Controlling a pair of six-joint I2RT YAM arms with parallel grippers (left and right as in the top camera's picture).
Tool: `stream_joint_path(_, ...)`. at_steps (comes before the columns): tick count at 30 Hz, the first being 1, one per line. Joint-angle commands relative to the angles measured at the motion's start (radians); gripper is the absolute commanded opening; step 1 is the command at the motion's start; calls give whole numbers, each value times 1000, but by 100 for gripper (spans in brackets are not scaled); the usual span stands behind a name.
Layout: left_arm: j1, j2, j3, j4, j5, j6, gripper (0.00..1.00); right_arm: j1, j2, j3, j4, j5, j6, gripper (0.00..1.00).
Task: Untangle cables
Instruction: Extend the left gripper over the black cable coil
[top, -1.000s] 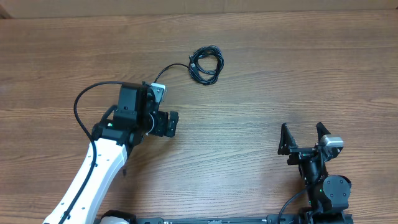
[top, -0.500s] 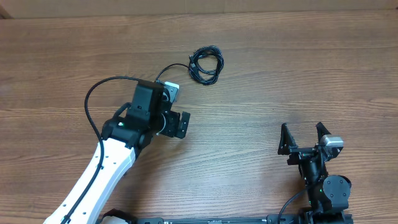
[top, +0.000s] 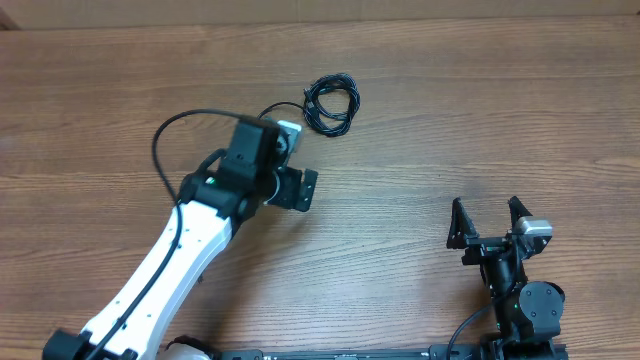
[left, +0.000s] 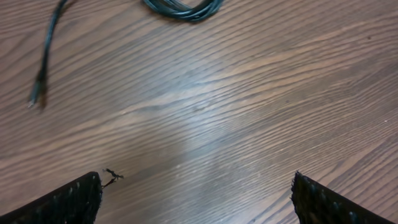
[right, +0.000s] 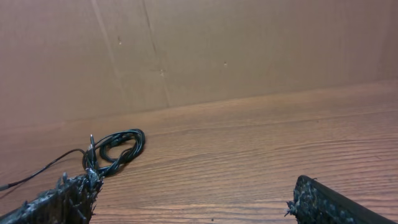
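The cables (top: 332, 103) lie as a small black coil on the wooden table at the back centre, with one loose end trailing left toward my left arm. In the left wrist view the coil (left: 183, 7) is at the top edge and the loose plug end (left: 38, 87) lies at the left. My left gripper (top: 297, 190) is open and empty above bare wood (left: 196, 199), short of the coil. My right gripper (top: 490, 222) is open and empty at the front right (right: 193, 202), far from the coil (right: 115, 149).
A brown cardboard wall (right: 199, 50) stands along the table's far edge behind the coil. The left arm's own thick black cable (top: 165, 135) loops up beside its wrist.
My left arm has moved right and toward the back, closer to the coil. The right arm and the cables have not moved.
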Motion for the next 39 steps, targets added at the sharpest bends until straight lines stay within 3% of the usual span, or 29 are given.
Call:
stream_joint_path(1, -41, 66, 61, -3, -1, -13, 97, -5, -10, -11, 6, -5, -1, 100)
stream_joint_path(12, -74, 201, 150, -45, -30, -47, 98, -5, -10, -11, 6, -5, -1, 100)
stream_joint_path(24, -74, 219, 172, -29, -30, -81, 99, -5, -10, -11, 6, -5, -1, 100)
stream_joint_path(31, -74, 219, 221, -24, -31, -88, 97, -5, -10, -11, 6, -5, -1, 100)
stream_joint_path(36, -72, 225, 274, -28, -30, -96, 87, -5, -10, -11, 6, -5, -1, 100)
stream_joint_path(39, -73, 232, 296, -29, -31, -96, 88, -5, -10, -11, 6, -5, -1, 100)
